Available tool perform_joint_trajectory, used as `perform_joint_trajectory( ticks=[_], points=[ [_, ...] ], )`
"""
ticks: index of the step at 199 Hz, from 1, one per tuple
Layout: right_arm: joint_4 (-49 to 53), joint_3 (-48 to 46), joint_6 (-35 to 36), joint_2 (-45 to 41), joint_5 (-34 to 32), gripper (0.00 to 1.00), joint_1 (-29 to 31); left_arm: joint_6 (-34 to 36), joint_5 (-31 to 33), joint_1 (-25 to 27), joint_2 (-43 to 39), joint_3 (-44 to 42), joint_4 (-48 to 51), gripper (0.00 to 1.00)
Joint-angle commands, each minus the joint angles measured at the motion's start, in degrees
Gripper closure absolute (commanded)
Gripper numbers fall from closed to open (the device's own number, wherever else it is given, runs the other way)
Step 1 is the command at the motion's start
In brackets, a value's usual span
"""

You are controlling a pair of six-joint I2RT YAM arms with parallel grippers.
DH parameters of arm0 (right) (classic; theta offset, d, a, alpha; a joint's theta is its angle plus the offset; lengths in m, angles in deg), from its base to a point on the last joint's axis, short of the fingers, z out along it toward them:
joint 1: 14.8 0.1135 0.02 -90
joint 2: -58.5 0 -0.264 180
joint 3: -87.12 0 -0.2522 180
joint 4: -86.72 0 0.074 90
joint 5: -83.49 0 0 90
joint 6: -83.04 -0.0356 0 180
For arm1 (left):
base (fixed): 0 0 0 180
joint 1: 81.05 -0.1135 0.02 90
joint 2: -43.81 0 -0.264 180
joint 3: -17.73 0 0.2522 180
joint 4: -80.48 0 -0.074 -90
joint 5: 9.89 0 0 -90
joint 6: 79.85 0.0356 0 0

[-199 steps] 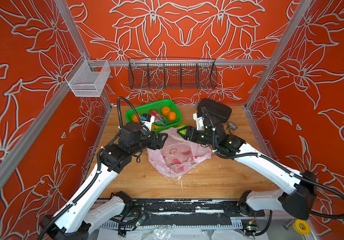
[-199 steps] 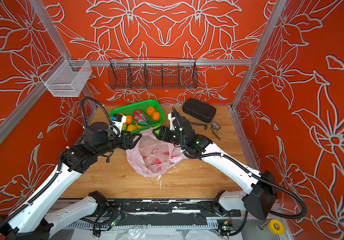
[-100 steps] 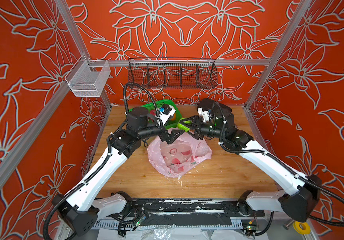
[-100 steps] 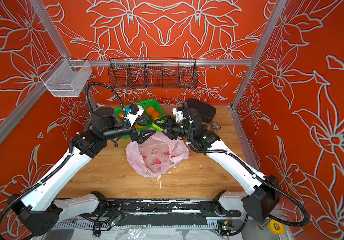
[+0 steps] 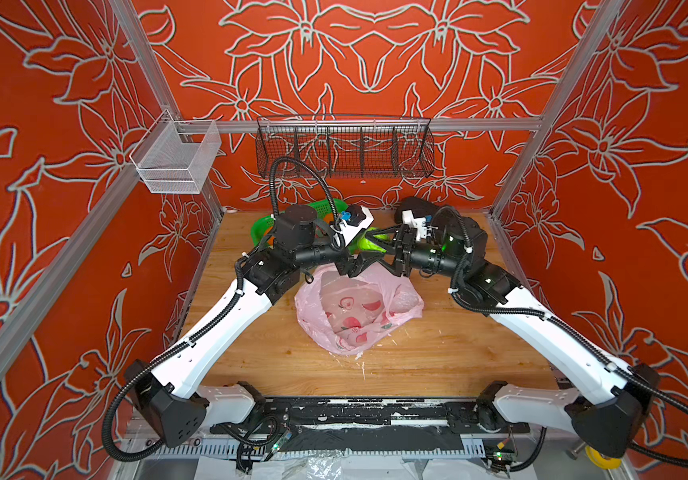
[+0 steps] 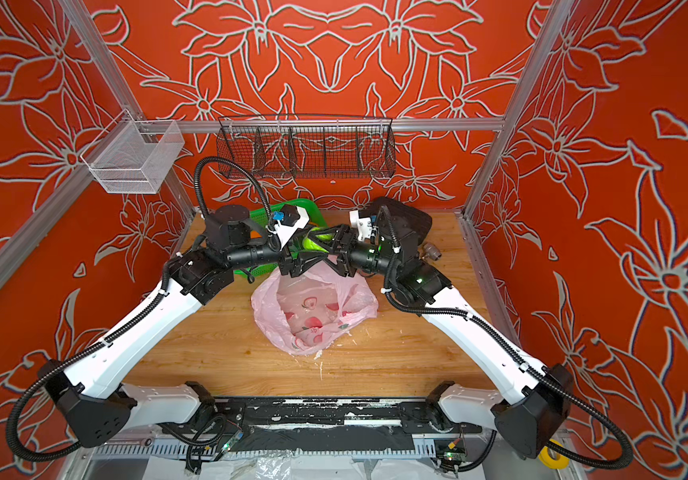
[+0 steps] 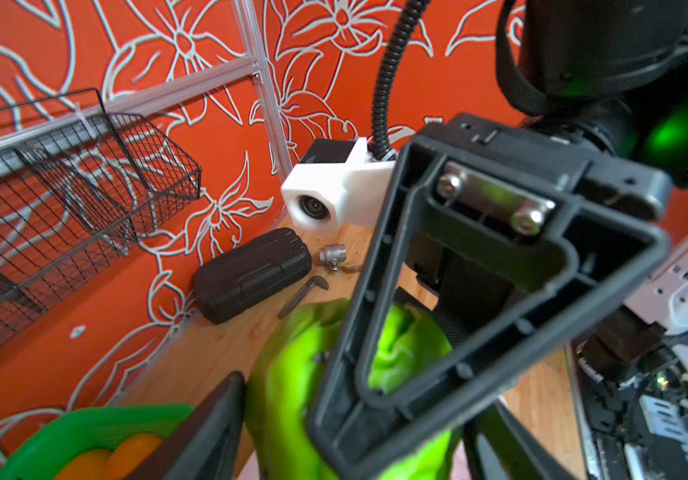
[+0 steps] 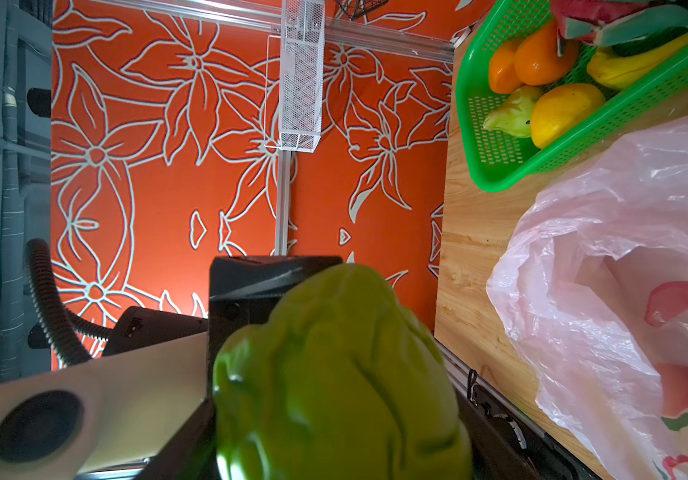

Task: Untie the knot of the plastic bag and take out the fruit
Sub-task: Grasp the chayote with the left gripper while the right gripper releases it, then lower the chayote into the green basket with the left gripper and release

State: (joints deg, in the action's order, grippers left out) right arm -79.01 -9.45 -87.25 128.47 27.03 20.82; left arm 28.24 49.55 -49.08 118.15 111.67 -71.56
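Presumably mid-removal: gripped green fruit [image 8: 334, 374] in right hand [image 5: 375, 247] by plastic bag [image 5: 355, 307]; left hand [image 5: 365, 255] fingers around it too; called next for release into basket [image 8: 496, 178].

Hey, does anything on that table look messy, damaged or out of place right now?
Yes. Small white shreds lie scattered on the wooden table at the near edge of the plastic bag, like torn-off bits. By the back wall, a metal fitting and a small grey tool lie loose beside the black case.
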Motion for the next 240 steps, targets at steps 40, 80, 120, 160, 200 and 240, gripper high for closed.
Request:
perform_joint_trajectory(
  ticks=[40,80,120,160,200,240],
  points=[
    [-6.9,-0.6,-3.4,-2.0,0.0,0.35,-0.1,0.7,1.0,1.2,1.7,1.1,-0.5,0.43],
    [-5.4,-2.0,0.0,-5.4,-5.9,0.06,-0.3,-4.1,6.8,1.2,1.8,2.0,0.2,0.50],
    [-0.3,-4.1,4.7,-10.8,-14.4,0.03,-1.3,-12.3,13.2,0.0,1.3,3.2,1.0,0.53],
    [10.1,-2.5,11.2,-14.6,-22.2,0.03,-1.4,-26.7,19.0,-6.5,2.2,4.9,4.4,0.56],
    [12.5,-3.3,11.8,-15.5,-22.9,0.03,-1.4,-37.6,20.3,-13.5,4.6,5.2,8.9,0.56],
    [13.9,-3.6,12.4,-15.2,-22.7,0.03,-1.4,-48.1,18.4,-19.1,9.0,6.5,15.1,0.56]
  ],
)
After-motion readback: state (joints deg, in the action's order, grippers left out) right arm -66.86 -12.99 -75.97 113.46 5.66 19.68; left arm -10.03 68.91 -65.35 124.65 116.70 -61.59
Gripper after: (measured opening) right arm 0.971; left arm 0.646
